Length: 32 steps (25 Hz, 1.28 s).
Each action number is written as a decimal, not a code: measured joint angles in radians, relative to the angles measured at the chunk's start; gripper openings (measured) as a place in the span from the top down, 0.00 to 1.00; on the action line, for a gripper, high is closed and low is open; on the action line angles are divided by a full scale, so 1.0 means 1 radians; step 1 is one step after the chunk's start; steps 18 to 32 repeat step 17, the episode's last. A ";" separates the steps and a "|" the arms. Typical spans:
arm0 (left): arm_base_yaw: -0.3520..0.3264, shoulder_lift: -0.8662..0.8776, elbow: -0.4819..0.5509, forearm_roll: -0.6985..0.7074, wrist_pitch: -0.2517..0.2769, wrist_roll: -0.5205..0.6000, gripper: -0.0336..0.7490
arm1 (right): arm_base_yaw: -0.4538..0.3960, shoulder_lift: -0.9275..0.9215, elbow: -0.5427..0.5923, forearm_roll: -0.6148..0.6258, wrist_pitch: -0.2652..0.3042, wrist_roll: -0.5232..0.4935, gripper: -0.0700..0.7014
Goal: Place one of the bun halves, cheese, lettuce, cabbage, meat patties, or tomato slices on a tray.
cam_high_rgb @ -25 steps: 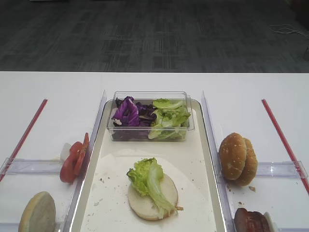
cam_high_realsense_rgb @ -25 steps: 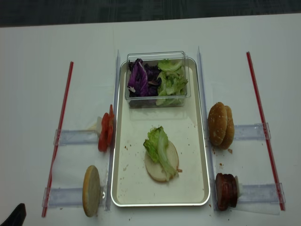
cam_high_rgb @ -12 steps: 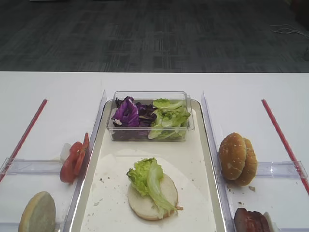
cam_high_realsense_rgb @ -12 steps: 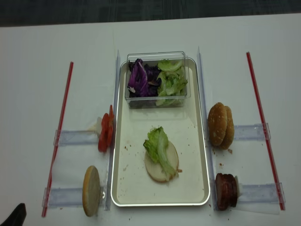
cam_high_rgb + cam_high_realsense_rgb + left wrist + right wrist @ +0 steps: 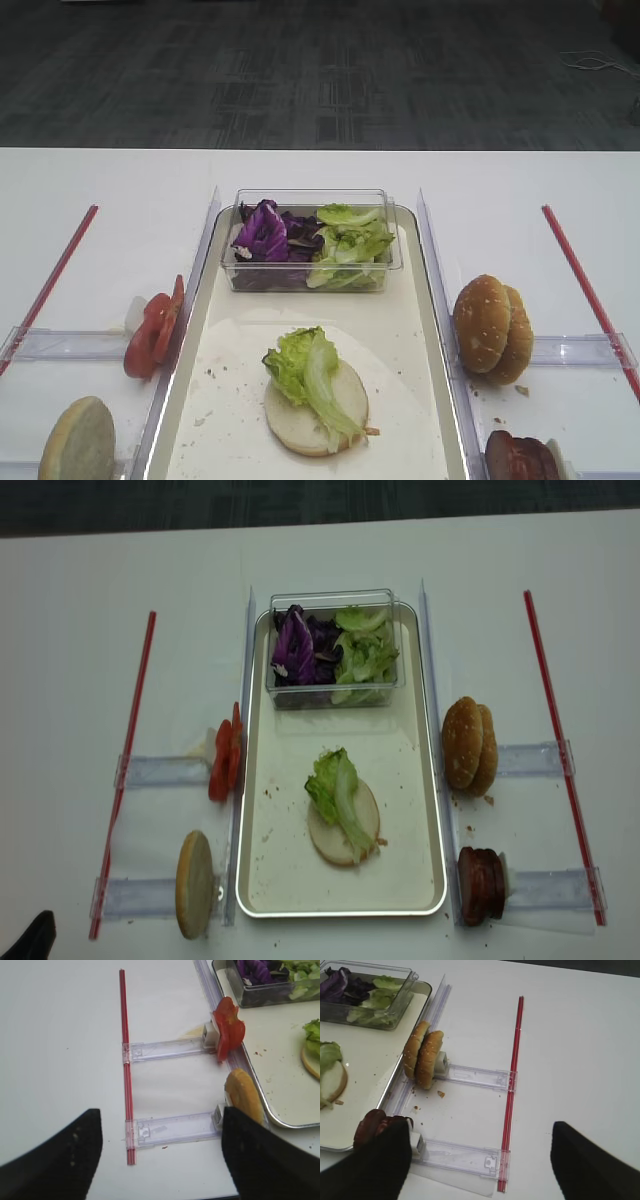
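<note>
On the cream tray [image 5: 440, 810] lies a pale bun half [image 5: 345, 395] with a lettuce leaf [image 5: 300, 365] over it. Two sesame bun halves [image 5: 422, 1060] and the meat patties [image 5: 370, 1127] stand on edge right of the tray. Tomato slices [image 5: 229, 1030] and another bun half [image 5: 242, 1097] stand to its left. Purple cabbage [image 5: 262, 230] fills the tub beside more lettuce [image 5: 350, 245]. Cheese is out of view. My right gripper [image 5: 480, 1170] is open and empty, hovering over the table right of the patties. The left gripper [image 5: 160, 1160] is open and empty too, left of the bun half.
A clear plastic tub [image 5: 310, 200] sits at the tray's far end. Red rods [image 5: 545, 695] [image 5: 130, 740] and clear plastic rails [image 5: 470, 1077] [image 5: 165, 1050] lie on the white table either side. Crumbs dot the tray.
</note>
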 joint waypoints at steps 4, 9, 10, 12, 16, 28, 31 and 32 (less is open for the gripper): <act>0.000 0.000 0.000 0.000 0.000 0.000 0.32 | 0.000 0.000 0.001 0.000 -0.004 0.032 0.17; 0.000 0.000 0.000 0.000 0.000 0.000 0.32 | 0.000 0.000 0.001 0.000 -0.004 0.034 0.17; 0.000 0.000 0.000 0.000 0.000 0.000 0.32 | 0.000 0.000 0.001 0.000 -0.004 0.034 0.17; 0.000 0.000 0.000 0.000 0.000 0.000 0.32 | 0.000 0.000 0.001 0.000 -0.004 0.034 0.17; 0.000 0.000 0.000 0.000 0.000 0.000 0.32 | 0.000 0.000 0.001 0.000 -0.004 0.034 0.17; 0.000 0.000 0.000 0.000 0.000 0.000 0.32 | 0.000 0.000 0.001 0.000 -0.004 0.036 0.17; 0.000 0.000 0.000 0.000 0.000 0.000 0.32 | 0.000 0.000 0.001 0.000 -0.004 0.036 0.17; 0.000 0.000 0.000 0.000 0.000 0.000 0.32 | 0.000 0.000 0.001 0.000 -0.004 0.036 0.17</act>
